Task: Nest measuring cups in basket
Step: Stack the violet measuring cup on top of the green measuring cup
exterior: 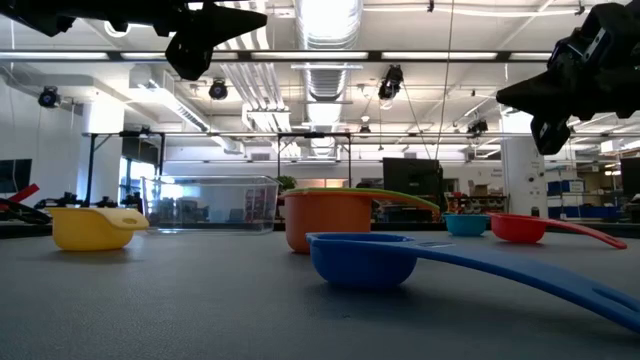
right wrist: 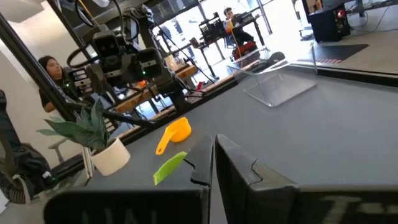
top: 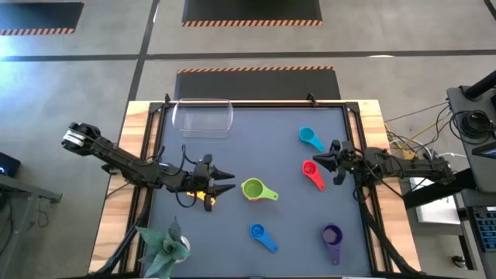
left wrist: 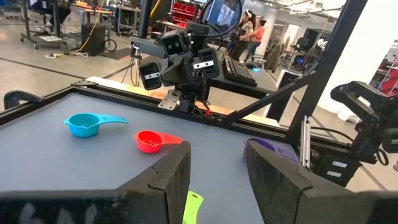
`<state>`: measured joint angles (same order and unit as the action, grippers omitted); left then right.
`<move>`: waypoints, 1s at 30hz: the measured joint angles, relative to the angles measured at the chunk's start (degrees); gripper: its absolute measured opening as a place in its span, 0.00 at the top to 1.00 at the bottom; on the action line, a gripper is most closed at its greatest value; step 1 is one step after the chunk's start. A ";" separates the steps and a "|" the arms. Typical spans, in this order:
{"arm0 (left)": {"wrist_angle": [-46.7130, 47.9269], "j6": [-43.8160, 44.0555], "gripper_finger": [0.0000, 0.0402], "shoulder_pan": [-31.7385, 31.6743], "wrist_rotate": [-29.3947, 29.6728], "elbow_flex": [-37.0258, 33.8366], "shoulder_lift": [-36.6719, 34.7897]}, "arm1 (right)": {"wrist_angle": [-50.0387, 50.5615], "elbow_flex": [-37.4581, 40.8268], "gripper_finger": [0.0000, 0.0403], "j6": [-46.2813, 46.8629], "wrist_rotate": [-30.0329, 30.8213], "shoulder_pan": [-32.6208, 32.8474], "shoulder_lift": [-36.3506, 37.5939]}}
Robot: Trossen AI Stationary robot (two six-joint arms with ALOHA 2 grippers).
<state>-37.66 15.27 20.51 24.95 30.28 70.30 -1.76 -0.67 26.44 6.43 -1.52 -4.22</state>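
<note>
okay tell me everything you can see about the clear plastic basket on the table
The basket is a see-through plastic tub, rectangular with rounded corners, much wider than any one cup. It sits upright near the table's far edge, toward the left arm's side. In the high view it looks empty, and no cup or gripper touches it. In the low view it stands behind the yellow cup, the room showing through its walls.
</note>
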 joint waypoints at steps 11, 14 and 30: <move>0.67 -0.12 0.66 -0.07 0.02 -0.02 0.00 | -0.52 0.00 0.98 6.56 0.59 0.11 -9.90; 0.82 -1.62 0.66 -0.09 0.02 -0.02 0.00 | -1.39 0.00 0.98 7.65 4.78 0.11 -12.90; 0.84 -2.56 0.66 -0.11 0.13 -0.04 0.71 | -17.47 0.02 0.98 14.34 1.75 1.14 -24.32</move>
<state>-36.82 12.71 20.40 25.08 30.24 71.02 -19.23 -0.64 40.78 8.18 -0.38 -28.54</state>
